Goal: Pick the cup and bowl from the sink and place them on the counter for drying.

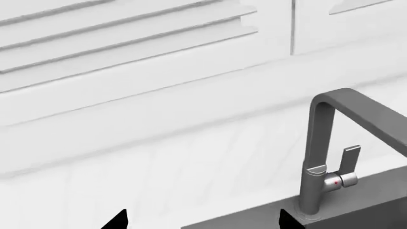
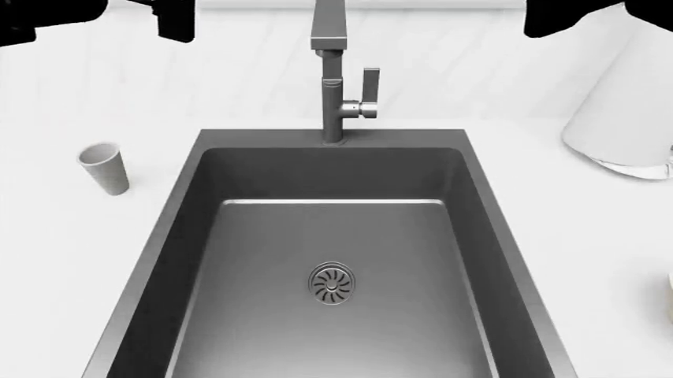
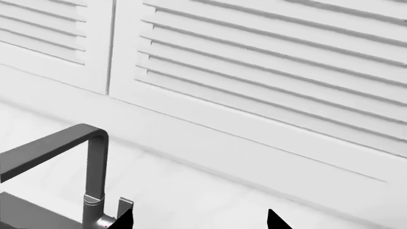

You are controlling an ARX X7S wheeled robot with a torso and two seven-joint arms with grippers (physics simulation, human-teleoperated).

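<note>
The cup [image 2: 103, 168], a small grey-white tumbler, stands upright on the white counter [image 2: 63, 260] left of the sink [image 2: 169, 228]. The dark grey basin holds nothing but its round drain [image 2: 331, 284]. The bowl does not show clearly. A thin cream sliver [image 2: 670, 293] at the right edge of the head view is too small to identify. My left gripper [image 1: 203, 220] is open and empty, raised over the counter beside the faucet [image 1: 318, 157]. My right gripper [image 3: 199, 220] is open and empty, raised on the faucet's other side, facing the louvered wall.
The tall grey faucet [image 2: 334, 71] stands at the sink's back edge, between my two arms. A large white paper-towel roll [image 2: 626, 102] stands on the counter at the back right. White louvered panels [image 3: 267, 62] line the wall behind the counter.
</note>
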